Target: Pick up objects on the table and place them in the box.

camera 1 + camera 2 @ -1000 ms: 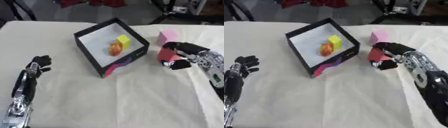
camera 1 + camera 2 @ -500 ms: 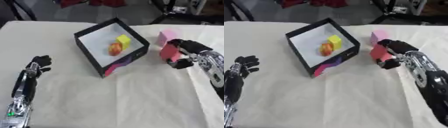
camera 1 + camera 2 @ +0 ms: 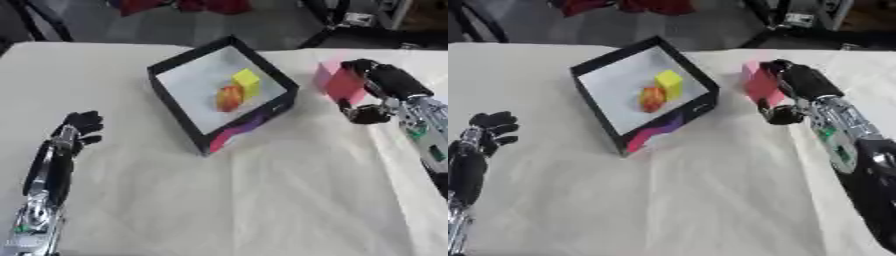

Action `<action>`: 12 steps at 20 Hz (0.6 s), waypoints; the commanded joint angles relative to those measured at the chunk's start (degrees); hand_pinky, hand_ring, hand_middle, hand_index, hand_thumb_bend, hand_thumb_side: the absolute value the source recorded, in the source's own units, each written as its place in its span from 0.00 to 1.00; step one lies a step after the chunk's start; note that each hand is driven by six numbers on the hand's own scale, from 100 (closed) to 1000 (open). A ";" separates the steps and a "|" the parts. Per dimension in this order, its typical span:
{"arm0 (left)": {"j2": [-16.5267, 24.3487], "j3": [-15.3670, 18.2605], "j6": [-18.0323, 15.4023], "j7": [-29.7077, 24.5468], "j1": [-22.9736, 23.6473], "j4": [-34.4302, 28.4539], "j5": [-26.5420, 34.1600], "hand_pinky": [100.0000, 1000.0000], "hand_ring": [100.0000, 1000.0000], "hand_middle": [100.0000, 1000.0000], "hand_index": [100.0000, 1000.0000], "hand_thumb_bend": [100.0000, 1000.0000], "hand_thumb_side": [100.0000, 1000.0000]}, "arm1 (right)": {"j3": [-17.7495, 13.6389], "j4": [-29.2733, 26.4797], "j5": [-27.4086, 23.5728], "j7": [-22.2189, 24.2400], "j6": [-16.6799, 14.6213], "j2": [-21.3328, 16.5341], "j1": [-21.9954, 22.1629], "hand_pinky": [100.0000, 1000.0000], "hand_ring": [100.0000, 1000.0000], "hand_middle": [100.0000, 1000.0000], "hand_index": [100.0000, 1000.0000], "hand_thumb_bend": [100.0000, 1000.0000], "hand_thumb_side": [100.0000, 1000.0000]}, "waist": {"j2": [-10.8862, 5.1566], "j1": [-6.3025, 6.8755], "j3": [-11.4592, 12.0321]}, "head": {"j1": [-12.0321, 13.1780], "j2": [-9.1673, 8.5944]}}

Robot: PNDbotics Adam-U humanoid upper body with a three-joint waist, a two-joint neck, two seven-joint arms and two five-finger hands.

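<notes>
— Two things are seen inside the box (image 3: 179, 107): a yellow block (image 3: 247, 81) and, touching it toward 7 o'clock, a round orange-red object (image 3: 229, 98). Where is the pink block (image 3: 339, 83) found?

— It is on the table, behind the red block held by the right hand (image 3: 382, 92), at 3 o'clock from the box and just beside the box's right corner. The fingers are curled over the red block's top edge and the thumb is set against its lower side, so the block is grasped between them. Whether the block is clear of the tablecloth (image 3: 262, 200) cannot be told.

— How is the box described?

— It is black-walled with a white floor, turned so that one corner is pointed toward 12 o'clock. A pink and purple pattern is shown on the outer wall facing 5 o'clock.

— And the left hand (image 3: 490, 127)?

— It is held above the cloth at 9 o'clock from the box, well apart from it, with its arm coming in from the lower left corner. Its fingers are loosely spread and nothing is held.

— Is anything else noted?

— A red heap (image 3: 184, 5) is seen past the table's far edge at 12 o'clock.
</notes>
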 commanded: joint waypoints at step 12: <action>0.54 -0.44 -0.13 -0.51 -0.53 -0.67 0.20 0.76 0.77 0.71 0.80 0.04 1.00 | 6.32 -7.39 -8.49 4.84 -5.17 -0.53 -14.85 0.61 0.41 0.81 0.96 0.00 0.00 | -0.72 0.19 1.17 | -1.64 -0.09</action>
